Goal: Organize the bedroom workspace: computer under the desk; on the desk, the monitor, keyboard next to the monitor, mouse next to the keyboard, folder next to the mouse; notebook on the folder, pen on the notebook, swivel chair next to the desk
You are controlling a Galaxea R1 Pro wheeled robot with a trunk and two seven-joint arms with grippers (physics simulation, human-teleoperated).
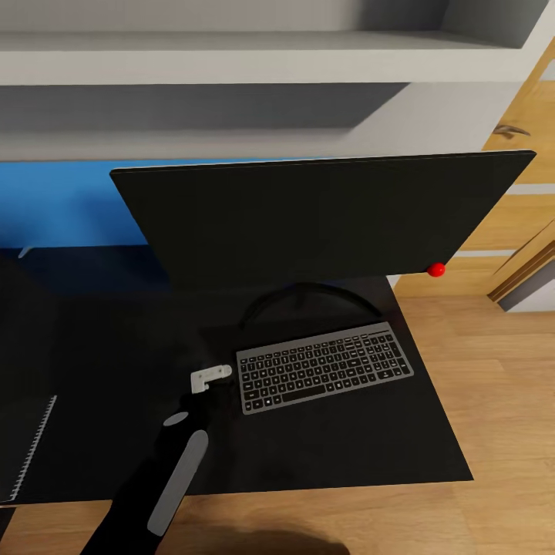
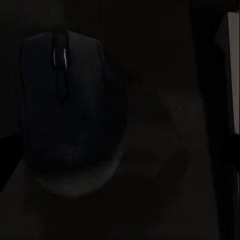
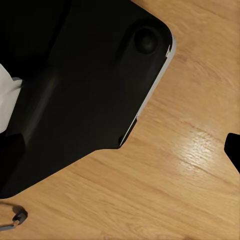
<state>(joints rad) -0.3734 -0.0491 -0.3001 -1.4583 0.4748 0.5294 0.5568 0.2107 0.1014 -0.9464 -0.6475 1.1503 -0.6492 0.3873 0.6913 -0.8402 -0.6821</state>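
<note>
- Evidently the step in hand was setting the mouse (image 2: pixel 70 105) on the desk (image 1: pixel 324 447) beside the keyboard (image 1: pixel 324 366); the left wrist view looked straight down on the dark rounded mouse, its scroll strip faintly lit, very close under the camera.
- From the head, the left arm reached over the glossy black top, with the left gripper (image 1: pixel 206 379) just beside the keyboard's near-left corner. Its pale tip showed, but whether the fingers were spread or pinching the mouse could not be told; the wrist picture was too dark to show them.
- The keyboard lay flat in front of the monitor (image 1: pixel 324 220), whose curved stand rose just behind it, so those two items looked settled.
- The notebook (image 1: pixel 27 447) showed its spiral edge at the desk's left margin, well apart from the keyboard.
- The right wrist view showed wood floor (image 3: pixel 190 165) and a dark rounded shape; the right gripper's fingers were visible at the left and right edges, spread wide apart.
- To do this well, I judged the mouse should rest flat on the top, near the keyboard without nudging it, and the fingers should part fully before lifting straight up, so the light mouse was not dragged along.
- Room should be left on its far side for the folder.
</note>
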